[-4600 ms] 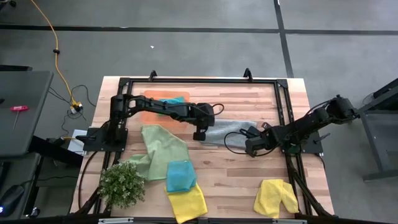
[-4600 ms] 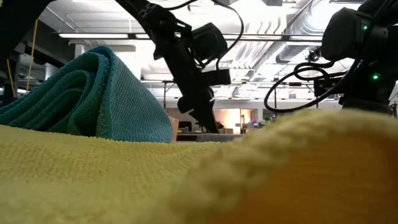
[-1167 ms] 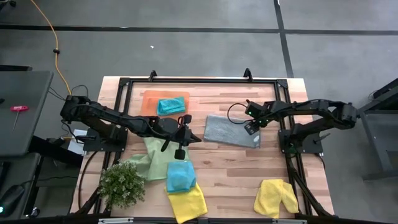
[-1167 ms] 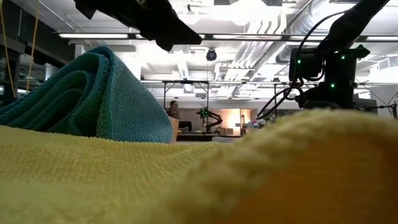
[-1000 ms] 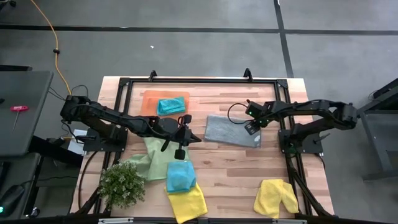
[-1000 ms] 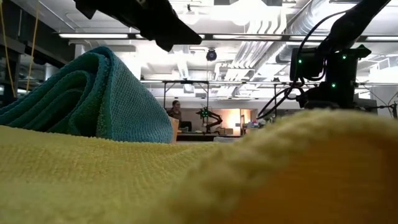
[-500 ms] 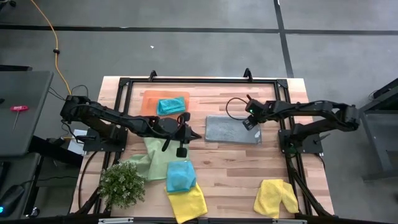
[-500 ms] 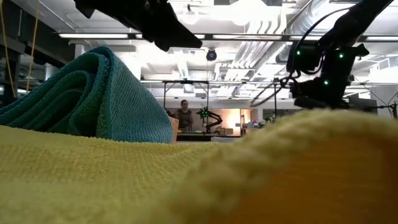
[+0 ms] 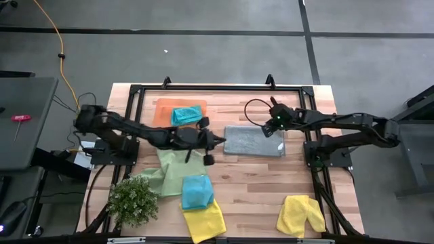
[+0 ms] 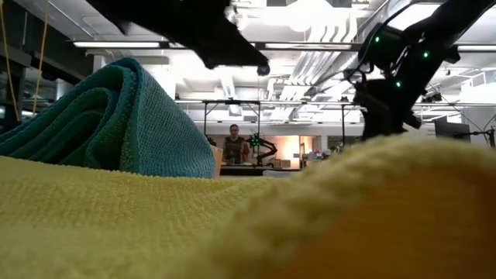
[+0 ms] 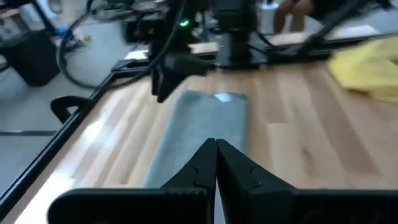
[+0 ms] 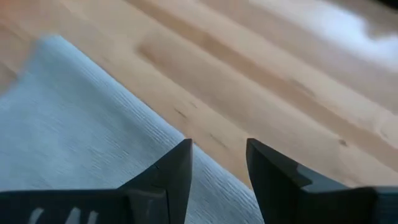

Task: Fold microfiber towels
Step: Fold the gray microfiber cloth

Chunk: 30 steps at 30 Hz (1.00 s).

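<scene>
A grey towel (image 9: 254, 141), folded into a rectangle, lies flat on the table's middle. My left gripper (image 9: 221, 141) is shut and hovers at the towel's left edge; in the left wrist view its tips (image 11: 216, 146) point along the grey towel (image 11: 205, 118). My right gripper (image 9: 270, 130) stands open over the towel's far right corner, with bare wood and the towel's edge (image 12: 155, 134) below its fingers. A teal towel (image 9: 188, 115) lies folded on the orange tray (image 9: 163, 107). Another teal towel (image 9: 196, 191) rests on a yellow one (image 9: 205, 220).
A light green towel (image 9: 173, 169) lies spread under my left arm. A yellow towel (image 9: 302, 214) sits crumpled at the near right. A bushy green plant (image 9: 133, 201) stands at the near left. A black frame (image 9: 217, 88) runs round the table's edges.
My left gripper has risen at the grey towel's left edge, and has tipped upward. My right gripper has risen and drawn toward the far edge, to the towel's far right corner. The towel lies flat.
</scene>
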Tool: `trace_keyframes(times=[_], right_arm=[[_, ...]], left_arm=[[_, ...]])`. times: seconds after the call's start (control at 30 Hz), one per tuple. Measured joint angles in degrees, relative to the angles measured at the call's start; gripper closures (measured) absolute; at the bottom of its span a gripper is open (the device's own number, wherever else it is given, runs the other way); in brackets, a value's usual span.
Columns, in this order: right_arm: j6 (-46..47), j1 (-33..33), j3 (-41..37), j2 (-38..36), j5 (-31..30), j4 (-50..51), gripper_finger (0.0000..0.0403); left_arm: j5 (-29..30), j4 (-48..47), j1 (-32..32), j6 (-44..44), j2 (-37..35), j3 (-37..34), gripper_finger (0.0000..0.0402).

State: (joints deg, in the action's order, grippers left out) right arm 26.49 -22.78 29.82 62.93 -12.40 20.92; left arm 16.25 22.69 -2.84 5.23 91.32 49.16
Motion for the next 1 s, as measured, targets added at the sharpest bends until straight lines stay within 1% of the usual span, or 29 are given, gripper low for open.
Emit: trace_keyframes(times=[0.03, 0.1, 0.2, 0.27, 0.33, 0.4, 0.47, 0.53, 0.6, 0.63, 0.73, 0.8, 0.9, 1.0], right_arm=[[-0.1, 0.3, 0.0, -0.6, 0.0, -1.1, 0.0261], [-1.1, 1.0, 0.0, -1.7, 0.0, -3.7, 0.0261], [-2.7, 2.2, 0.0, -2.9, -1.1, -7.3, 0.0260], [-4.4, 2.8, 0.0, -3.4, -1.6, -8.9, 0.0260], [-5.7, 3.5, 0.0, -3.4, -1.7, -10.5, 0.0260], [-6.5, 4.3, 0.0, -3.4, -3.0, -11.7, 0.0260], [-7.0, 5.3, 0.1, -3.4, -4.7, -13.1, 0.0260], [-8.1, 6.2, 0.1, -3.4, -5.6, -14.1, 0.0260], [-8.9, 6.9, 0.1, -3.3, -5.7, -15.4, 0.0260], [-9.0, 7.2, 0.1, -3.3, -5.7, -15.4, 0.0260], [-9.0, 8.0, 0.1, -3.3, -5.9, -15.6, 0.0260], [-9.0, 8.5, 0.1, -3.3, -6.6, -15.7, 0.0260], [-9.0, 8.7, 0.1, -3.3, -7.2, -16.0, 0.0260], [-9.0, 8.7, 0.1, -3.3, -7.4, -16.1, 0.0260]], left_arm=[[-0.9, 0.6, -1.2, -0.1, 2.4, 0.9, 0.0401], [-1.5, -3.0, -3.7, -0.2, 7.2, 4.4, 0.0398], [-1.5, -16.5, -6.5, -0.5, 12.5, 12.7, 0.0381], [-1.3, -26.1, -7.6, 0.7, 15.2, 18.8, 0.0363], [-1.2, -35.3, -8.5, 2.4, 16.8, 23.6, 0.0340], [-1.9, -40.9, -9.5, 3.9, 18.2, 27.8, 0.0315], [-4.8, -46.4, -10.8, 4.5, 18.8, 30.5, 0.0287], [-9.2, -48.1, -12.3, 4.6, 19.7, 32.2, 0.0260], [-13.8, -48.8, -13.8, 4.4, 19.7, 32.4, 0.0235], [-14.8, -48.5, -14.4, 4.4, 19.7, 32.5, 0.0224], [-14.8, -48.2, -15.8, 3.9, 19.7, 32.6, 0.0198], [-14.8, -48.1, -16.6, 3.8, 19.7, 32.6, 0.0187], [-15.9, -47.0, -17.4, 3.4, 19.9, 32.6, 0.0182], [-16.8, -45.0, -17.6, 2.9, 21.6, 32.6, 0.0181]])
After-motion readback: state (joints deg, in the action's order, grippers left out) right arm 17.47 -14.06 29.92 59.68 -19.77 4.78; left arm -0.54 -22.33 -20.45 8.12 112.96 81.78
